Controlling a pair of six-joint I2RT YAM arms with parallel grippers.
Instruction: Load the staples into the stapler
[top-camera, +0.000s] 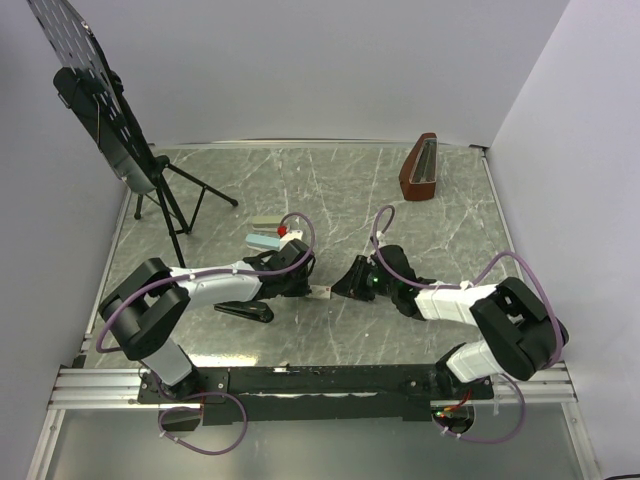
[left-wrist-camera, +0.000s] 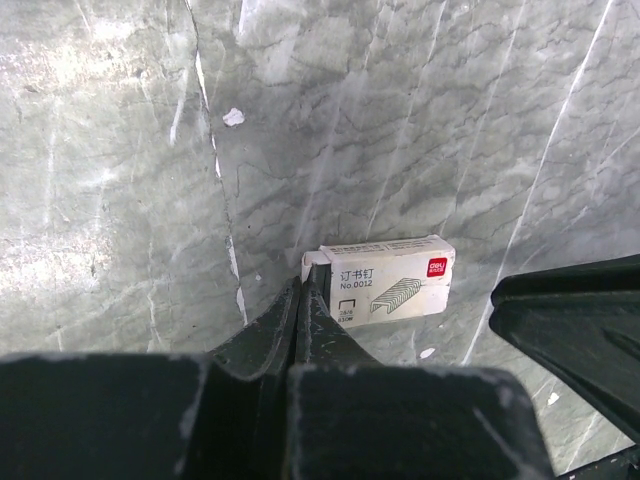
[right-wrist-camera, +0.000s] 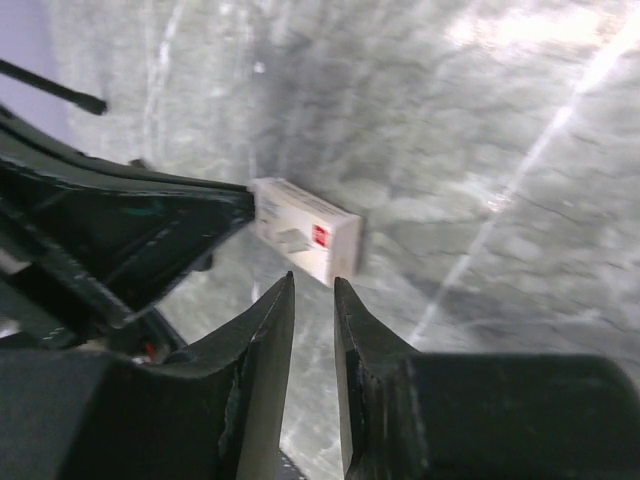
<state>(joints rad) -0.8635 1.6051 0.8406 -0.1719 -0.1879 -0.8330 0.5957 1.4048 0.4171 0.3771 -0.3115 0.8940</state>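
A small whitish staple box (left-wrist-camera: 388, 282) with a red logo lies flat on the marble table (top-camera: 330, 200), between my two grippers. The staples themselves are hidden. My left gripper (left-wrist-camera: 303, 283) is shut, and its tips touch the box's left end, where a white inner edge shows. The right gripper (right-wrist-camera: 314, 280) stands slightly open just short of the box (right-wrist-camera: 305, 240), with nothing between its fingers. In the top view the box (top-camera: 320, 293) sits between the left gripper (top-camera: 305, 290) and the right gripper (top-camera: 338, 290). The black stapler (top-camera: 245, 312) lies under my left forearm.
A grey-green block lies behind the left arm. A brown holder (top-camera: 418, 167) stands at the back right. A black stand on tripod legs (top-camera: 150, 180) occupies the back left. The right gripper's fingers (left-wrist-camera: 570, 320) loom right of the box.
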